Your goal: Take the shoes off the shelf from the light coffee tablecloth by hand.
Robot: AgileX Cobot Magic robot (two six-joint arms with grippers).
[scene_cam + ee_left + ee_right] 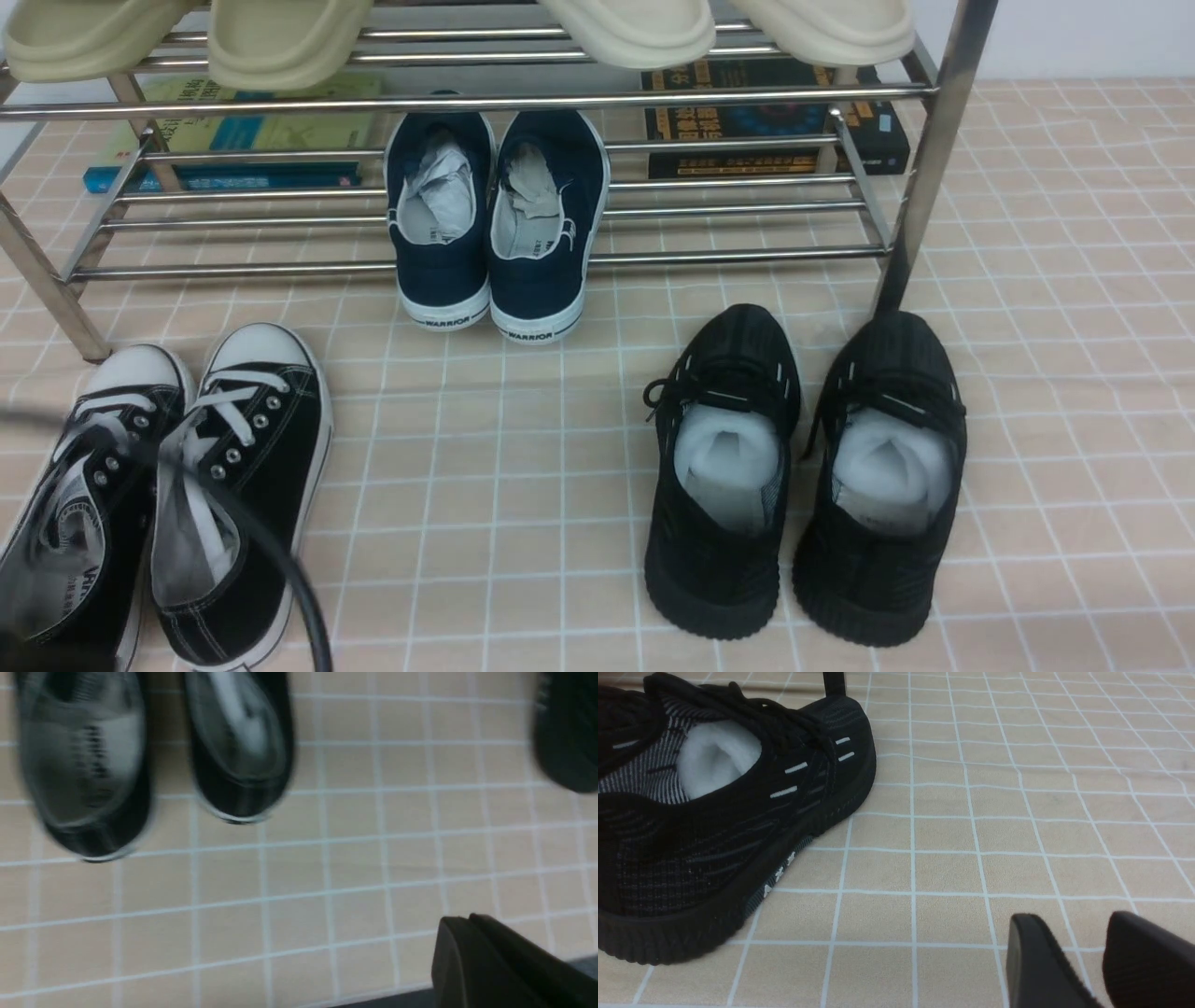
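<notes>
The black canvas sneakers with white laces and toe caps stand on the light coffee tablecloth at the front left, in front of the chrome shelf. Neither gripper shows in the front view. In the left wrist view the sneakers' heels are blurred, and my left gripper is shut and empty, above bare cloth and apart from them. My right gripper is open with a small gap and empty, over bare cloth beside the all-black knit sneaker.
Navy WARRIOR slip-ons rest on the shelf's lower tier with their heels over its front tube. All-black knit sneakers stand on the cloth at the front right. Cream slippers lie on the upper tier. Books lie behind the shelf. A black cable crosses the canvas sneakers.
</notes>
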